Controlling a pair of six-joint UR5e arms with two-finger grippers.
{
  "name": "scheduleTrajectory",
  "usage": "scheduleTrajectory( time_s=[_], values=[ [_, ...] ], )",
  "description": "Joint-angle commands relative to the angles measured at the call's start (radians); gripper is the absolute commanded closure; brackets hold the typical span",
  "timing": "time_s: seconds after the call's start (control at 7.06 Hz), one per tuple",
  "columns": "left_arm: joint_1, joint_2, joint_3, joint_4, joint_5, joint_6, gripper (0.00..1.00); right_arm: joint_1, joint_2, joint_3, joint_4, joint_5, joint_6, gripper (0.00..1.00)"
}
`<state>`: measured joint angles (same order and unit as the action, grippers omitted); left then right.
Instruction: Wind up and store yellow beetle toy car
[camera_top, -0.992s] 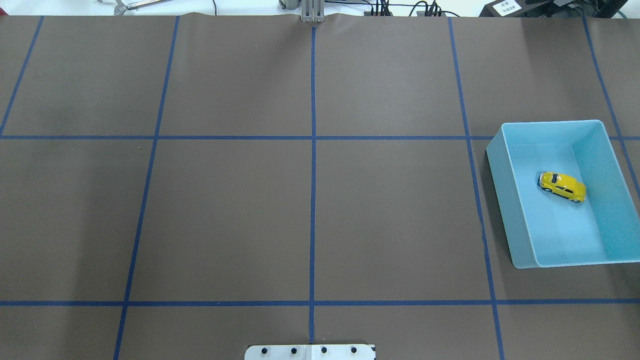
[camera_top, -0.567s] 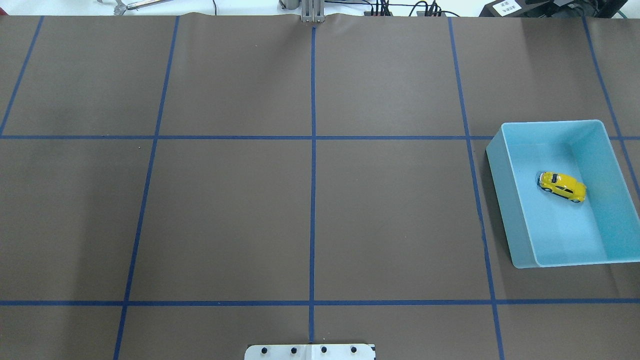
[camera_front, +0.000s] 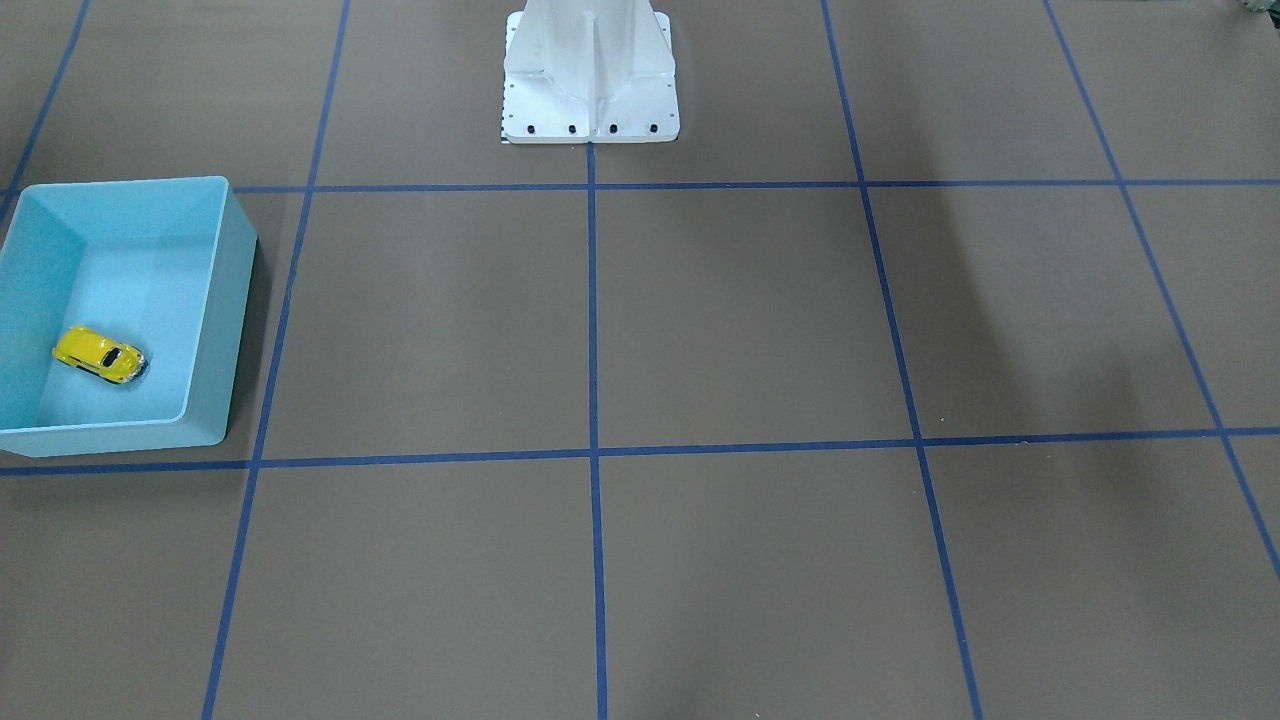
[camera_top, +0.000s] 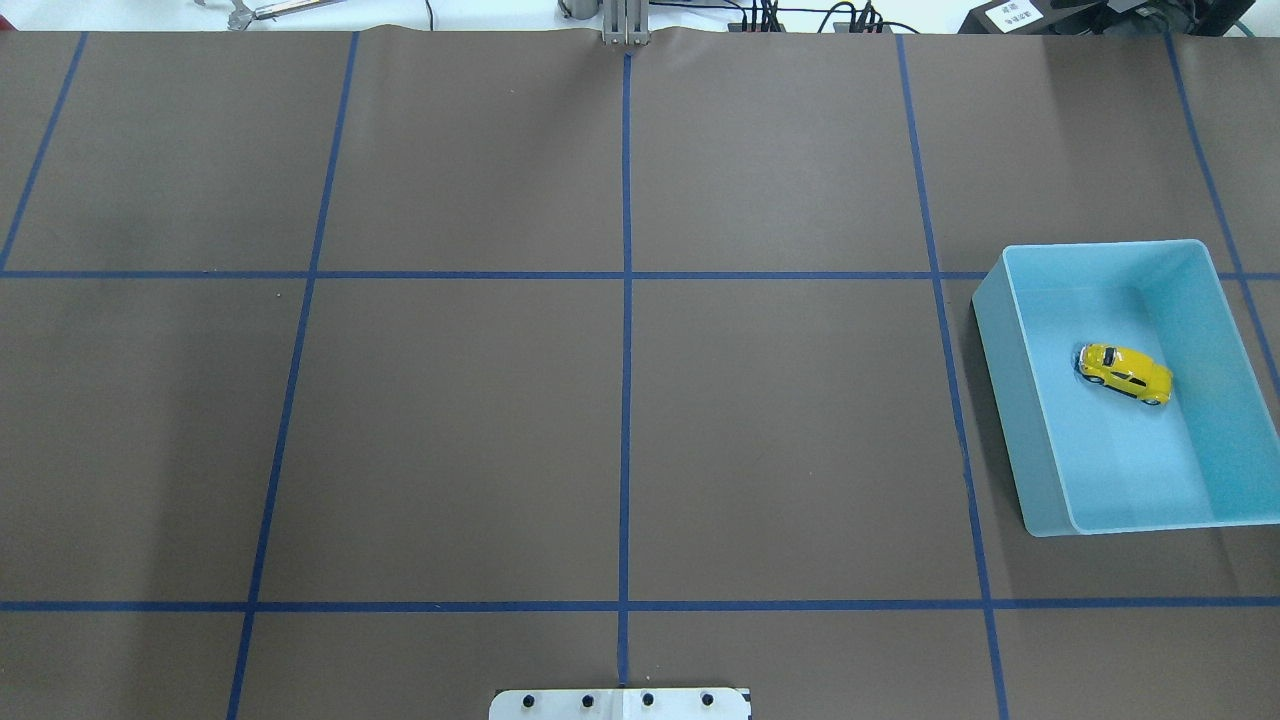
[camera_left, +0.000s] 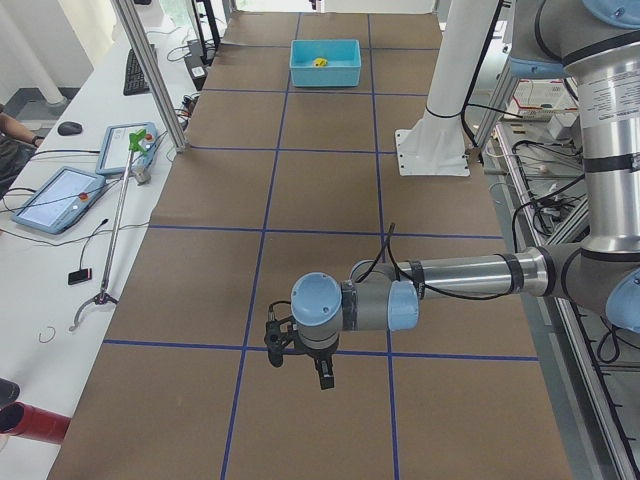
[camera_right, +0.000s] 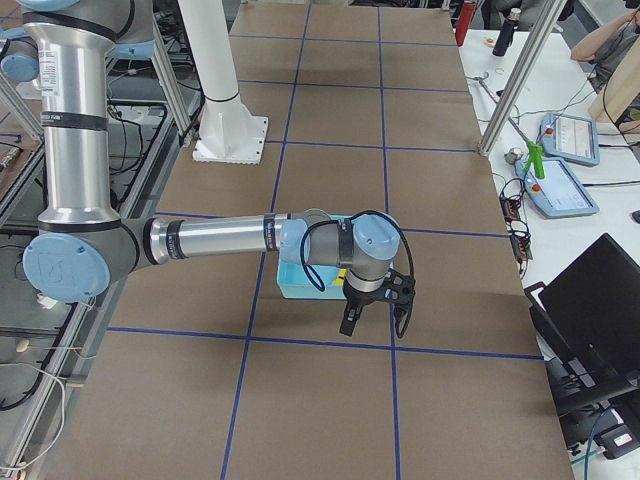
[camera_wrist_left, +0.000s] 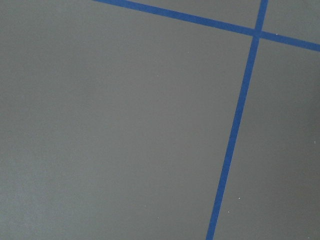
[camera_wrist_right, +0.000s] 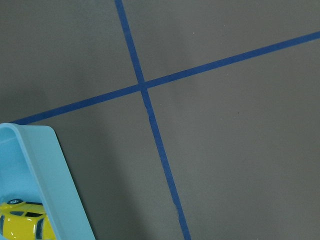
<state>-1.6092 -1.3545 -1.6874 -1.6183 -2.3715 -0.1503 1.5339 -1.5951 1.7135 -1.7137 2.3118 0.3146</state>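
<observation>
Plainly, the toy car (camera_top: 1125, 372) lies inside the bin (camera_top: 1015, 400), down on its floor and set at a slant to the walls. One end is close to the foot of the wall on the robot's right, but I cannot tell whether it touches. Nothing holds the car, and nothing else shows in the bin with it. The right wrist view catches only a slice of the car at its lower left edge, beyond the bin's rounded corner.

The bin stands on the table (camera_top: 450, 430) on the robot's right side, across one of the blue tape lines (camera_top: 625, 400).

The right gripper (camera_right: 373, 322) hangs above the table near the bin, outside its walls, with nothing visible between its fingers. It shows only in the side views, and its jaws are parted. The left gripper (camera_left: 298, 362) hangs over the table well apart from the bin, toward the table's other end. It too shows only from the side, and its jaws are parted as well. Neither wrist view shows any fingers.

By my reading, the storing part is done, since the car is in the bin and no arm is on it. Whether the car has been wound up cannot be seen here. If it has, little or nothing is left to do.
</observation>
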Motion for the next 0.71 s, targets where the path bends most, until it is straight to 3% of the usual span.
scheduleTrajectory(
  time_s=[0.0, 0.57],
  values=[
    [0.0, 0.0, 0.0, 0.0, 0.0, 0.0, 0.0, 0.002, 0.003, 0.005, 0.0, 0.0, 0.001, 0.0],
    [0.0, 0.0, 0.0, 0.0, 0.0, 0.0, 0.0, 0.002, 0.011, 0.012, 0.0, 0.0, 0.001, 0.0]
  ],
)
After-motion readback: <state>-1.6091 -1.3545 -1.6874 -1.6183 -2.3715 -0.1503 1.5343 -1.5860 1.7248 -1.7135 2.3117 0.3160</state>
